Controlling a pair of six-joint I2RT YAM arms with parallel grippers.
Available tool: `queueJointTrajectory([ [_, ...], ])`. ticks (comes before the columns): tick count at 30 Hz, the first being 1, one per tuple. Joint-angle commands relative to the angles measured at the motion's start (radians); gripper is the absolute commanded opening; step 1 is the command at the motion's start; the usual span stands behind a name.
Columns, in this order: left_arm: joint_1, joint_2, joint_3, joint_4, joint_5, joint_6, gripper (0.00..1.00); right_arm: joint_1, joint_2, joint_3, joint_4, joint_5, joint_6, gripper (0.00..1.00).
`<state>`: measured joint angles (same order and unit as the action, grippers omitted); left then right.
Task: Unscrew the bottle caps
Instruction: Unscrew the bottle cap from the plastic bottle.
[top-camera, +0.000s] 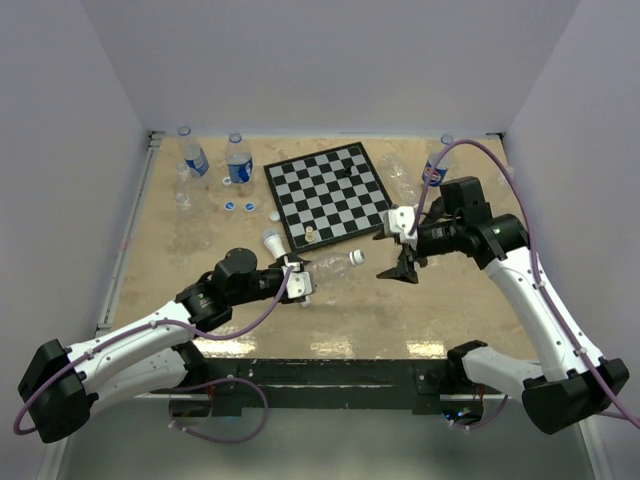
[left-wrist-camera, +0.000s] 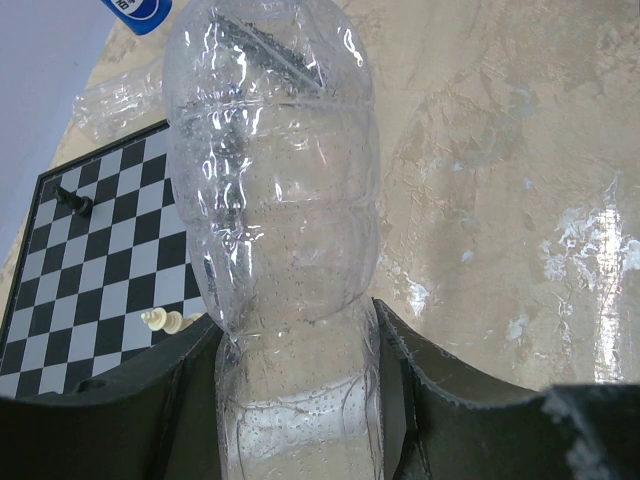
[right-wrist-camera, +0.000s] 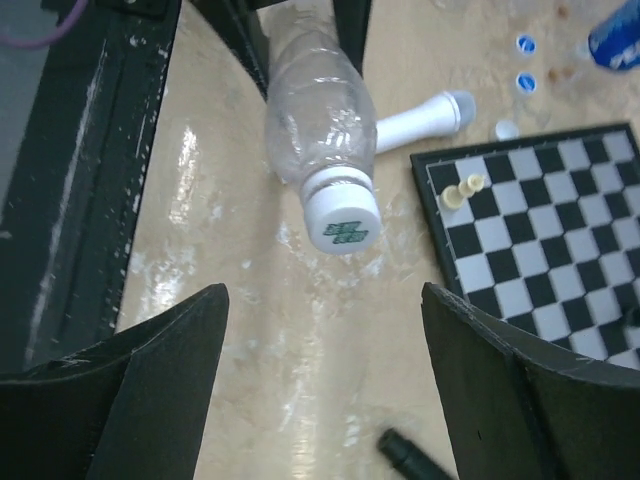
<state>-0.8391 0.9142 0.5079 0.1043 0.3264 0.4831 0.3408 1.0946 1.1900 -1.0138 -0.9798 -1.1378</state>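
My left gripper (top-camera: 300, 281) is shut on the lower body of a clear, label-less bottle (top-camera: 328, 266) and holds it sideways over the table, neck pointing right. In the left wrist view the bottle (left-wrist-camera: 275, 230) fills the gap between the fingers (left-wrist-camera: 470, 420). Its white cap (top-camera: 356, 258) with green print is on the neck and faces my right gripper (top-camera: 405, 268). In the right wrist view the cap (right-wrist-camera: 342, 217) lies just ahead of the open, empty right gripper (right-wrist-camera: 325, 340), not between the fingertips.
A chessboard (top-camera: 328, 195) with a pale chess piece (top-camera: 310, 236) lies behind. Two blue-labelled bottles (top-camera: 195, 155) stand back left, with two loose blue caps (top-camera: 230, 206) and a white cap (top-camera: 274, 215) nearby. A white microphone (top-camera: 272, 242) and a black stick (right-wrist-camera: 415, 460) lie on the table. A logo bottle (top-camera: 435, 170) stands back right.
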Motion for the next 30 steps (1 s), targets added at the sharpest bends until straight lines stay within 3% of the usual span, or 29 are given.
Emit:
queueJointTrajectory([
  [1,0.003,-0.011,0.009,0.037,0.008,0.003,0.03,-0.003,0.022,0.069,0.152,0.053,0.490,0.80],
  [8,0.002,-0.011,0.011,0.035,0.007,0.002,0.03,-0.002,0.117,0.086,0.106,-0.049,0.515,0.81],
  [22,0.002,0.000,0.011,0.035,0.002,0.003,0.03,0.046,0.249,0.164,0.014,-0.154,0.444,0.67],
  [25,0.000,0.000,0.009,0.035,0.000,0.003,0.03,0.053,0.251,0.166,0.007,-0.151,0.438,0.56],
  [30,0.000,0.003,0.009,0.035,-0.001,0.002,0.03,0.060,0.251,0.168,0.004,-0.132,0.434,0.26],
])
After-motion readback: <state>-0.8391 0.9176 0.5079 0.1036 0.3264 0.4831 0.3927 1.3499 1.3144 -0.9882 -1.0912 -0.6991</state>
